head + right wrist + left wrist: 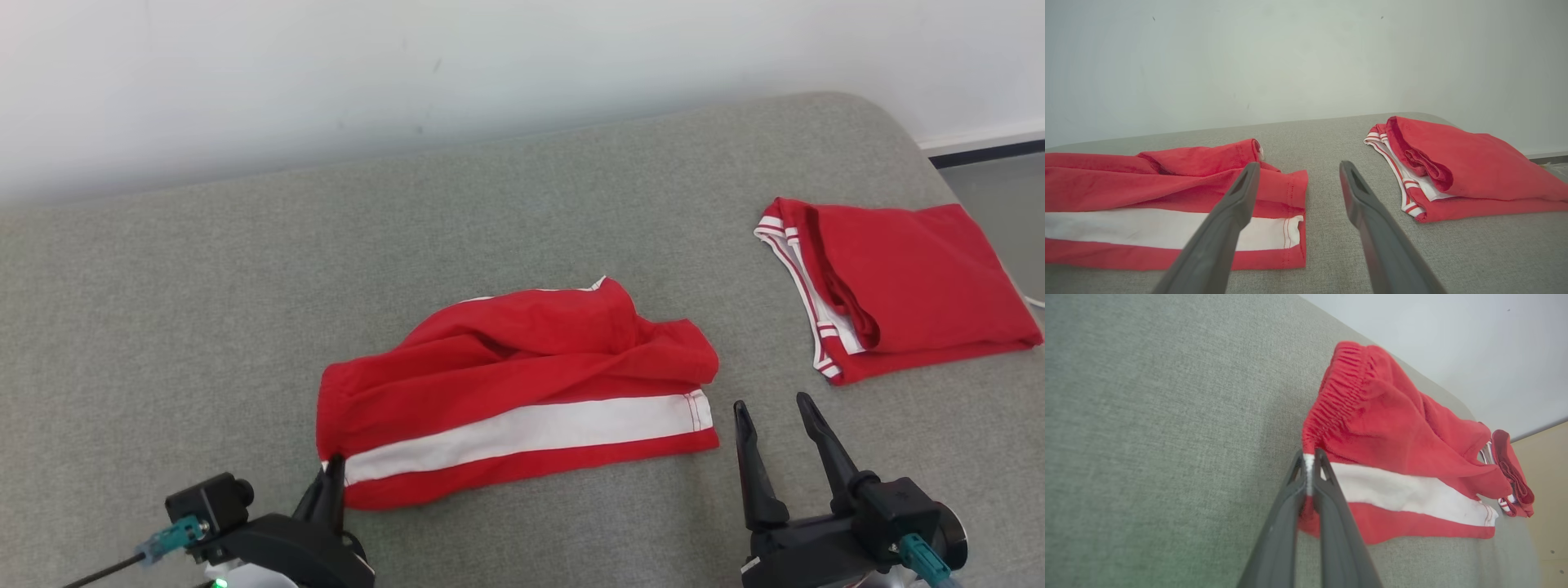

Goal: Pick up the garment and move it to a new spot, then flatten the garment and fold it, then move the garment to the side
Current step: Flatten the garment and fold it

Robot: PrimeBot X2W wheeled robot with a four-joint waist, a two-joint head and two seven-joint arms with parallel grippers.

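— How did the left gripper (333, 467) stand?
— Its fingers (1284, 510) were pressed together on the waistband (1339, 392) of the red shorts (522, 384), exactly at the white stripe (531, 429).
— And the right gripper (771, 404)?
— Spread wide, holding nothing, just beside the other end of the shorts.
— Where did the shorts lie?
— Crumpled, in the middle of the grey cushion (204, 310), nearer to its front edge. A folded red garment (906, 278) lay near its far right corner.
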